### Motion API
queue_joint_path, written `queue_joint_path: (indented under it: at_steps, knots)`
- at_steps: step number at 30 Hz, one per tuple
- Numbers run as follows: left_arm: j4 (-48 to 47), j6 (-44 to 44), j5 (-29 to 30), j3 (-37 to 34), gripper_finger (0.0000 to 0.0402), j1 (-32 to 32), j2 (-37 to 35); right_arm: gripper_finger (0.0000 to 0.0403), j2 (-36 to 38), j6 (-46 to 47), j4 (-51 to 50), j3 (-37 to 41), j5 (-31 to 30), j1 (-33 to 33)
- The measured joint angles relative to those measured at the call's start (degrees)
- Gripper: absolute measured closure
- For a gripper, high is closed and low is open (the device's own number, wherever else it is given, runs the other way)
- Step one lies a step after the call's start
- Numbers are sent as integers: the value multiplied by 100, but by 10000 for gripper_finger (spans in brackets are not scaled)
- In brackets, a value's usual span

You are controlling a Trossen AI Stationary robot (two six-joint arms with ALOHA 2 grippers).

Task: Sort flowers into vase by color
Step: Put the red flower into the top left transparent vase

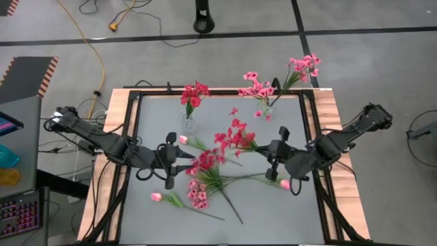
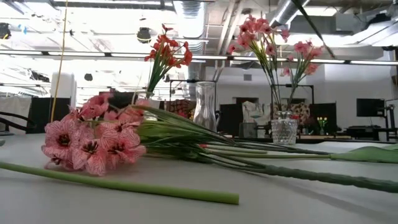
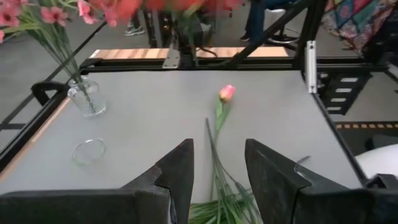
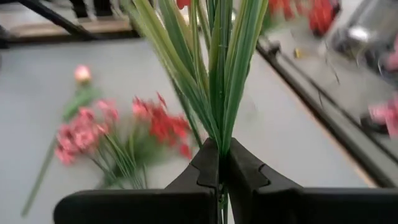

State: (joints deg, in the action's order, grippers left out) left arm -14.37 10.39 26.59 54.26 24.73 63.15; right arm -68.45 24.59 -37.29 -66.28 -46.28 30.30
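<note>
My right gripper (image 1: 268, 149) (image 4: 219, 148) is over the table's right middle, shut on a deep red sprig (image 1: 232, 137). My left gripper (image 1: 179, 158) (image 3: 217, 155) hovers open over the left middle, above a heap of green stems. Red clusters (image 1: 205, 162), a pink spray (image 1: 198, 195) and three pale pink buds (image 1: 183, 139) (image 1: 156, 197) (image 1: 285, 183) lie flat on the table. One vase (image 1: 188, 124) stands at the far side with red flowers (image 1: 194, 92) in it. Another vase (image 1: 266, 113) holds pink sprays (image 1: 304, 68). My right gripper pinches the red sprig's bundle of green stems and leaves (image 4: 217, 127) between its two shut fingers. The fingers lie across the stems, and the leaves fan out beyond them toward the blossoms. The sprig appears lifted clear of the table.
An empty clear vase (image 2: 205, 106) (image 3: 87, 151) stands on the far half of the table between the two filled ones. A black frame (image 1: 311, 137) rims the grey tabletop. Loose stems (image 1: 229, 198) sprawl toward the near edge.
</note>
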Motion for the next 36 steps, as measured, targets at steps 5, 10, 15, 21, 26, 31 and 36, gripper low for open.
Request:
queue_joint_path:
  at_steps: [5, 10, 15, 21, 26, 31, 36]
  knots:
    - [535, -140, 140, 0, 270, -4, 335, 363, -27, -1434, 1353, -2, -12, -10]
    - [1582, -709, 308, 0, 270, -4, 763, 363, -95, -2543, 2518, -4, 69, -116]
    - [2804, -1453, 442, 0, 270, -35, 1181, 363, -210, -3292, 3497, -9, 527, -249]
    - [4250, -2228, 410, -2, 270, -132, 1622, 363, -255, -3564, 4168, -9, 1238, -472]
    - [5132, -2540, 374, 0, 270, -306, 1888, 363, -392, -3563, 4543, -9, 1713, -645]
    - [5390, -2506, 189, 0, 270, -486, 1941, 363, -503, -3567, 4742, -9, 1958, -814]
    - [5484, -2332, -132, 0, 270, -663, 1941, 363, -667, -3561, 5045, -9, 2079, -916]
